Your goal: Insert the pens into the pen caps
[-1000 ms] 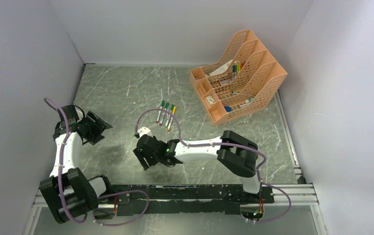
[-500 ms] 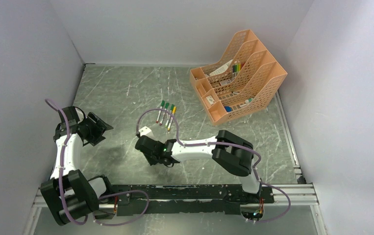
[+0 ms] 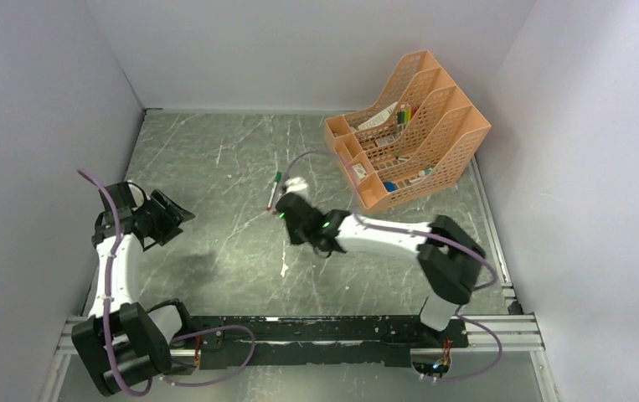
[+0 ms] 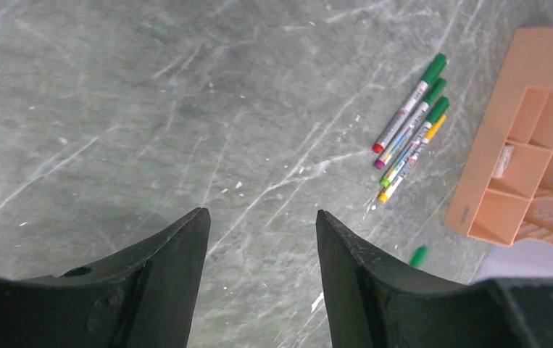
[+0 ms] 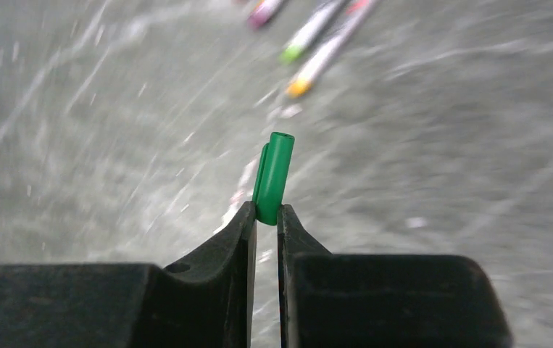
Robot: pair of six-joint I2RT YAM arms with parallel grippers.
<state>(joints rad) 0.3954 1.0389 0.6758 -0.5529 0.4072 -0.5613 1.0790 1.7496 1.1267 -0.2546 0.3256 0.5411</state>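
The right gripper (image 5: 266,215) is clamped on one green pen cap (image 5: 273,174), which projects beyond its fingertips and is held above the table (image 4: 150,109), near the row of pens (image 4: 409,129) lying there. The left gripper (image 4: 261,221) hangs with jaws apart, well away from the pens.

Four pens (image 4: 409,109), one loose green cap (image 5: 273,177), one organizer (image 3: 458,134).

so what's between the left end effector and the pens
Only bare, scratched table, as the left wrist view shows, from the left end effector to the pens. One loose green cap is held in the right gripper.
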